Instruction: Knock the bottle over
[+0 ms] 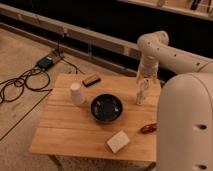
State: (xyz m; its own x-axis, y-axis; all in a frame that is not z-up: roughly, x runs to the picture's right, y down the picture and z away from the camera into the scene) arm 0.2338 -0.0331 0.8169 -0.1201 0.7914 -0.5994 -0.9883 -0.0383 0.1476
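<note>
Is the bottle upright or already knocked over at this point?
Upright. The bottle stands on the table right of the black bowl, with the pincer directly above it.

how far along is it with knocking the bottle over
Done: the arm has reached the table's right side, the gripper right above the bottle. In hand: closing in for the push. Left: the knock itself, since the bottle stands upright beside the black bowl.
</note>
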